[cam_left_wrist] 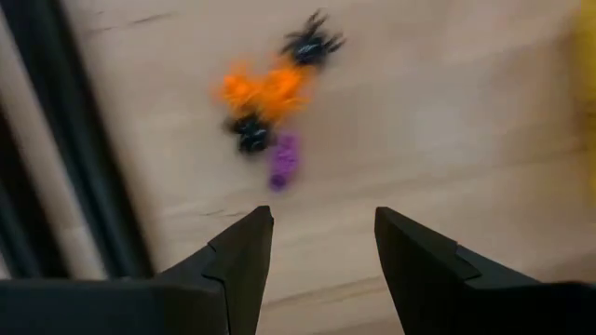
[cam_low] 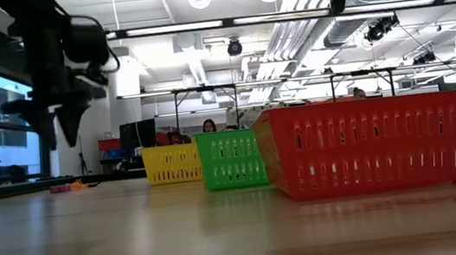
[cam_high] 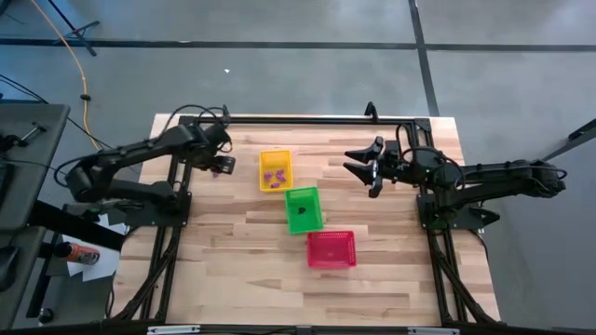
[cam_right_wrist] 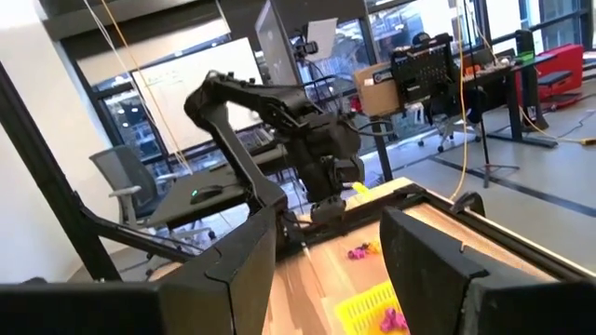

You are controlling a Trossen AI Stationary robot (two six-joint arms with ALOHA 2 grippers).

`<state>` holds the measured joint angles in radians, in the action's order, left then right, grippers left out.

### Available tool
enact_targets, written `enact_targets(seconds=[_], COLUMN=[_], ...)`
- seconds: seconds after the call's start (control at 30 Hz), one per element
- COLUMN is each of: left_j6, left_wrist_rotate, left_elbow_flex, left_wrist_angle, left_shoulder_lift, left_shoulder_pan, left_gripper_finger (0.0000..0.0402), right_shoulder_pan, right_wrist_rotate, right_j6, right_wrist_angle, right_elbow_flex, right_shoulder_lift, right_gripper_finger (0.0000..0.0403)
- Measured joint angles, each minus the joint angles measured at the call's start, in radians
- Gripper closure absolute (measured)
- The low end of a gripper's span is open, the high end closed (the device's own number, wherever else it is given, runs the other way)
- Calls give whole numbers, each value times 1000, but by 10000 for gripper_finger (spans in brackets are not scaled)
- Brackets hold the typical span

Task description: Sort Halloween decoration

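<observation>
While the overhead camera looks down: the left gripper [cam_high: 220, 167] hangs over the far left part of the table [cam_high: 233, 279], left of the yellow basket [cam_high: 276, 170]; the right gripper [cam_high: 365, 166] waits well to the right of that basket, jaws spread.
High view, baskets: the yellow basket, green basket [cam_high: 303, 208] and red basket [cam_high: 331, 249] run in a slanting row from the yellow one toward the near edge.
High view, sorted pieces: purple trinkets [cam_high: 274, 175] lie inside the yellow basket; a dark trinket [cam_high: 301, 210] lies in the green basket.
Low view, baskets: the red basket [cam_low: 378, 142] stands nearest, the green basket [cam_low: 232, 158] behind it, the yellow basket [cam_low: 171, 162] farthest.
Low view, loose pieces: a small purple and orange heap of Halloween decoration [cam_low: 66, 186] lies on the table left of the yellow basket, below a raised dark gripper [cam_low: 59, 100].
Left wrist view, jaws: spread apart and holding nothing, with the gripper [cam_left_wrist: 321, 247] above the table.
Left wrist view, task pieces: the loose heap [cam_left_wrist: 272, 98] lies just ahead of the jaws; orange bits in the middle, a black spider at each end and one purple piece touching them.
Right wrist view, jaws: spread, empty, the gripper [cam_right_wrist: 326, 247] high over the table.
Right wrist view, beyond: the left arm [cam_right_wrist: 279, 116] stands over the loose pieces [cam_right_wrist: 361, 249], just past the yellow basket [cam_right_wrist: 368, 307].
</observation>
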<state>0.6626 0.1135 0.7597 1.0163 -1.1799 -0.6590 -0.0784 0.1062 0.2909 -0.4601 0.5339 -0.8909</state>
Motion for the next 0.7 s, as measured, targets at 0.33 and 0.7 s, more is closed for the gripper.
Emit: enact_targets(seconds=[0.33, 0.7], left_j6=[-54, -98], left_wrist_rotate=[60, 19], left_elbow_flex=[-1, -1], left_wrist_angle=[-50, -122], left_shoulder_lift=[-195, -328], left_shoulder_pan=[-20, -36], left_gripper_finger=[220, 220], right_shoulder_pan=[0, 0], right_wrist_rotate=[0, 0], right_j6=[0, 0], right_wrist_angle=[26, 68], right_elbow_flex=[0, 0], right_shoulder_lift=[0, 0], right_gripper_finger=[215, 215])
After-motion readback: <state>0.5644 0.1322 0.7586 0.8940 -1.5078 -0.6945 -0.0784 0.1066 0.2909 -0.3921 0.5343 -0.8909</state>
